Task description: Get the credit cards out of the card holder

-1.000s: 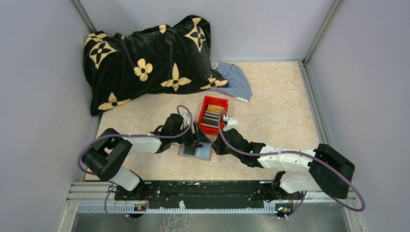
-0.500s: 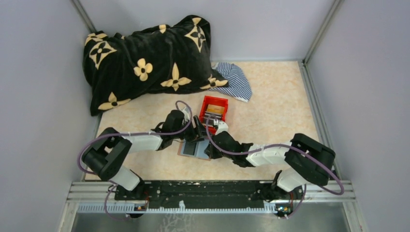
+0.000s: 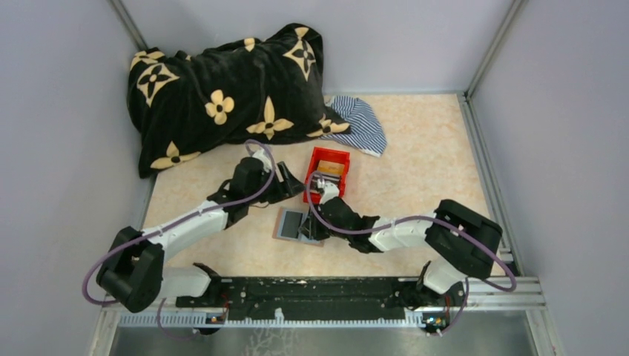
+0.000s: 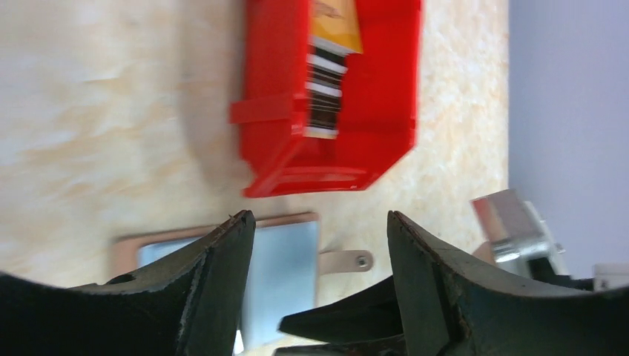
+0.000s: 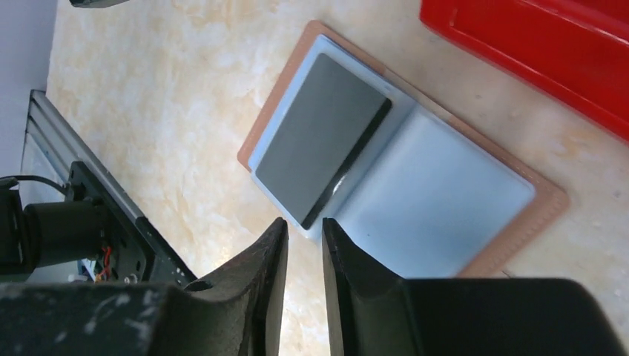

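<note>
Card holder [image 5: 445, 200] lies open and flat on the table [image 3: 415, 148], just near-left of the red bin [image 4: 386, 111], not touching it. I see grey-blue pocket panels with a brown border. One dark grey credit card [image 5: 319, 137] sits on its left panel, slightly skewed; can't tell if it's in the pocket or lying on top. More cards [image 4: 325, 96] are in the bin: striped dark ones and an orange-tan one at the far end.

My right gripper [image 5: 303, 226] hangs over the holder's near edge by the fold, jaws a narrow slit, nothing between them. My left gripper [image 4: 317, 222] is up over the spot between holder and bin, jaws wide, holding nothing.

Far left there's a black floral blanket [image 3: 222, 89], with a striped cloth [image 3: 360, 122] beside it.
</note>
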Robot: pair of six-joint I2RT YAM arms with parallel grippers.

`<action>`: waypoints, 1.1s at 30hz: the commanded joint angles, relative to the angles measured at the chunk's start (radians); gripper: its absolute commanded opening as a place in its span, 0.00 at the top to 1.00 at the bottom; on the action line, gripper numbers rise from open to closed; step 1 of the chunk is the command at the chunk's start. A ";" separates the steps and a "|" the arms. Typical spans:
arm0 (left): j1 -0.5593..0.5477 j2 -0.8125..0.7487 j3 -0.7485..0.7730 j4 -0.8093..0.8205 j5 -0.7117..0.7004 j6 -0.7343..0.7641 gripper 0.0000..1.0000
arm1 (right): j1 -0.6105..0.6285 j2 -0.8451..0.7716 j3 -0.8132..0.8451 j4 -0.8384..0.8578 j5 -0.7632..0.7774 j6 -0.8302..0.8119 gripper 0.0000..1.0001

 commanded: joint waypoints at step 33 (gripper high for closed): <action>0.039 -0.033 -0.396 -0.002 0.157 -0.017 0.21 | -0.073 0.172 0.051 0.227 -0.148 0.043 0.67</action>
